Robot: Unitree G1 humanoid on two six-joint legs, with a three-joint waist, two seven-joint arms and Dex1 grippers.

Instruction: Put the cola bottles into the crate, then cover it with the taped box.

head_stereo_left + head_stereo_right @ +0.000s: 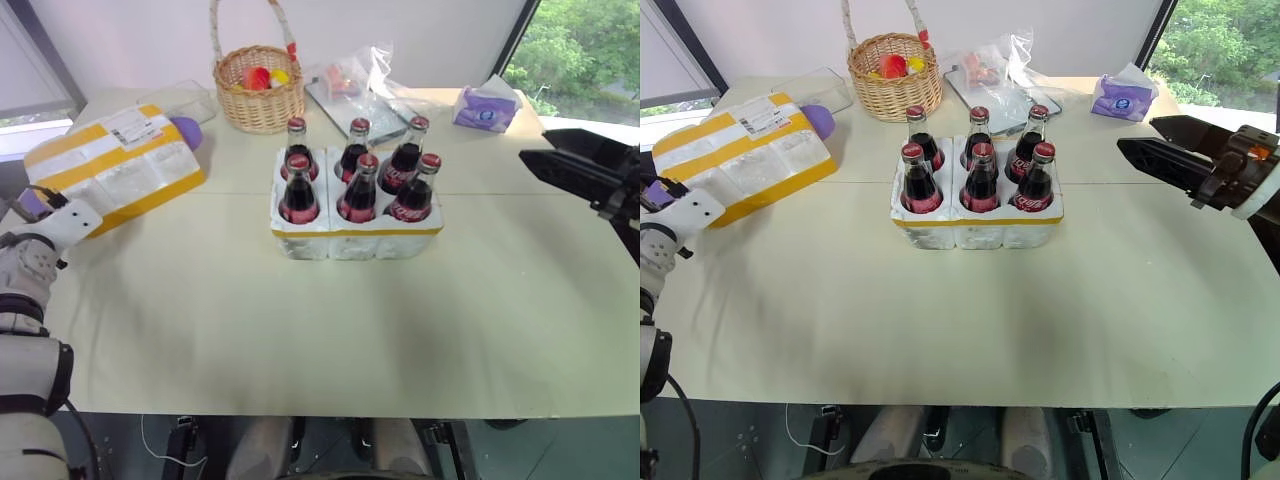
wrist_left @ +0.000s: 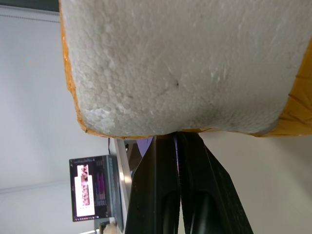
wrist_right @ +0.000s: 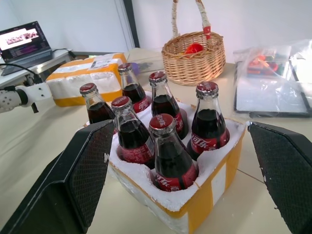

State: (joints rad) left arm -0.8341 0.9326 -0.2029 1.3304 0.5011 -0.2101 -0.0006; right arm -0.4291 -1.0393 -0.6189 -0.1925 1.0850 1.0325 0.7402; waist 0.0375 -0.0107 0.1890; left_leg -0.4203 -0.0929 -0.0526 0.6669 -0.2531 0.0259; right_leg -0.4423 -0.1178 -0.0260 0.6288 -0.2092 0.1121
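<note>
Several cola bottles (image 1: 357,190) with red caps stand upright in the holes of the crate (image 1: 355,238), a white foam tray with a yellow strip, at the middle of the table. The taped box (image 1: 120,165), white foam with yellow bands and a label, lies at the far left. My left gripper (image 2: 178,139) is shut, its tips against the box's near edge; whether they pinch anything I cannot tell. To the right of the crate and off the table, my right gripper (image 1: 1137,134) hovers open with nothing between its fingers, pointing at the bottles.
A wicker basket (image 1: 258,88) with small coloured things stands behind the crate. A clear plastic bag on a tray (image 1: 355,85), a purple tissue pack (image 1: 487,108), a purple object (image 1: 186,130) and a clear container (image 1: 180,100) line the back. A laptop (image 3: 22,41) sits beyond the box.
</note>
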